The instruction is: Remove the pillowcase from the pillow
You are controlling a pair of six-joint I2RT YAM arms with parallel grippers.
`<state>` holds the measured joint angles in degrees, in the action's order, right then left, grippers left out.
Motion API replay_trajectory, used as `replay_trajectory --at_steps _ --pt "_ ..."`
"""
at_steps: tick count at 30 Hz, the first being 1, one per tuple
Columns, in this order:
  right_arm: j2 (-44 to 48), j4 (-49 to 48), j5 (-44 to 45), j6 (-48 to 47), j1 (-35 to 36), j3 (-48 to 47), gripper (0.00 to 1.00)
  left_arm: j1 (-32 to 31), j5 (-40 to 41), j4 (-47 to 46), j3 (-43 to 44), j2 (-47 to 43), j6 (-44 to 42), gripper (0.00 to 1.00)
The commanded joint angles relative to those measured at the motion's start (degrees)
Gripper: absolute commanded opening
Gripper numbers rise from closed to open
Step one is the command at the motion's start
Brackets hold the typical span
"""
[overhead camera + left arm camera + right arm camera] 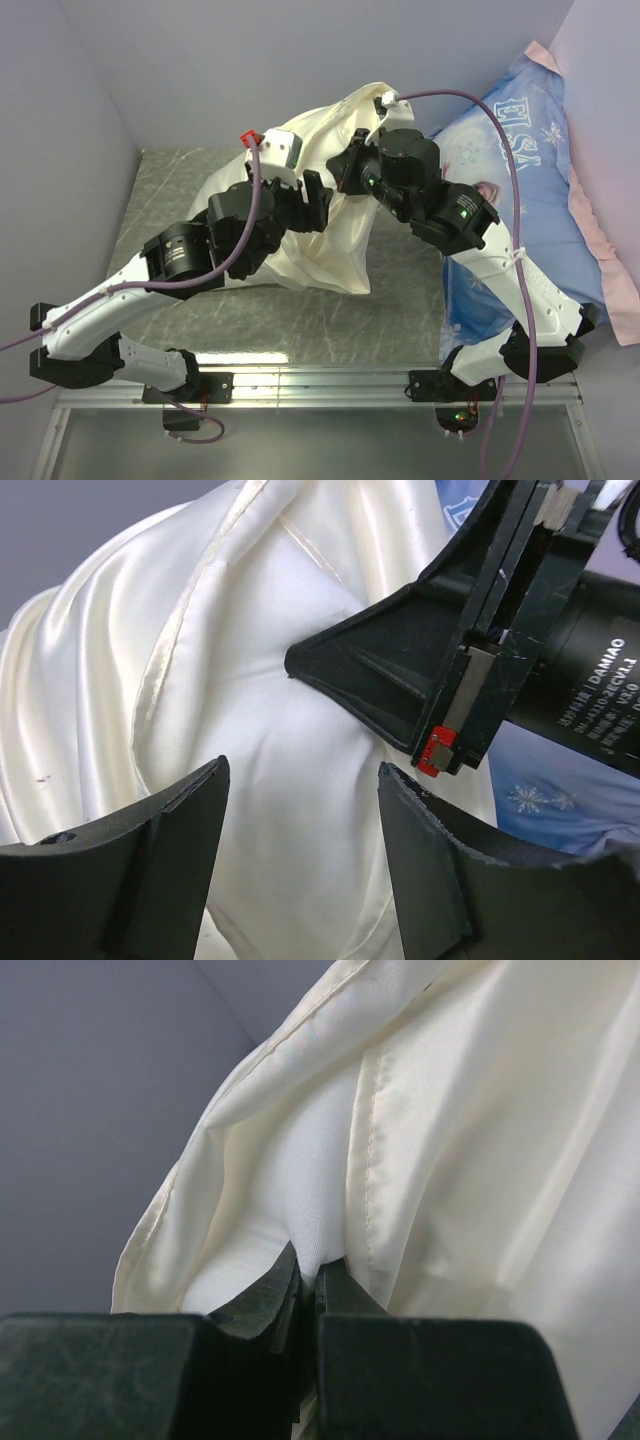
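The cream pillowcase point(325, 255) hangs bunched over the table, held up between the two arms. Its hemmed mouth gapes and the white pillow point(290, 1180) shows inside. My right gripper point(310, 1262) is shut on a pinch of the pillow's white fabric, just inside the pillowcase point(480, 1160) hem. In the left wrist view my left gripper point(302, 766) stands open in front of the white pillow point(300, 730), its fingers apart and holding nothing. The satin pillowcase point(110, 680) folds lie to its left. The right gripper's fingers point(400, 670) reach in from the upper right.
A blue ELSA-print pillow point(520, 170) with a pink edge lies at the right against the wall. The table point(180, 180) has a grey marbled top. Grey walls close in the left and back. A metal rail point(320, 385) carries the arm bases at the near edge.
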<state>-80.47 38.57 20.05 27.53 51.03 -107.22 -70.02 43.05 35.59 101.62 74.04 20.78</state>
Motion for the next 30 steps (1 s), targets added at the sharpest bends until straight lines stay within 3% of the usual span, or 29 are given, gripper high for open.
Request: replay_trajectory --at_steps 1,18,20,24,27,29,30 --pt "2.6 -6.8 -0.3 -0.1 0.6 -2.1 0.00 1.0 -2.3 0.6 1.8 2.1 -0.1 0.68" --pt "3.6 -6.5 -0.3 -1.0 0.7 -2.6 0.00 5.9 -10.5 2.7 1.9 6.5 -1.6 0.79" --pt "3.7 -6.3 -0.4 -0.9 0.7 -3.1 0.00 6.8 -11.7 1.9 0.9 6.1 -1.6 0.87" --pt "2.7 -5.4 0.2 -1.3 0.7 -4.2 0.00 7.4 -16.8 -1.1 -0.5 4.3 -1.5 0.87" --pt "2.7 -6.0 -0.5 -1.0 0.7 -3.6 0.00 9.4 -18.9 -1.7 -1.2 4.4 -1.0 0.85" --pt "2.6 -6.1 -0.8 -1.0 0.9 -3.4 0.00 10.3 -17.7 -0.8 -0.6 5.7 -0.6 0.76" --pt "2.6 -6.3 -0.7 -0.8 1.2 -3.3 0.00 10.5 -17.0 -0.6 -0.4 6.0 -0.4 0.57"
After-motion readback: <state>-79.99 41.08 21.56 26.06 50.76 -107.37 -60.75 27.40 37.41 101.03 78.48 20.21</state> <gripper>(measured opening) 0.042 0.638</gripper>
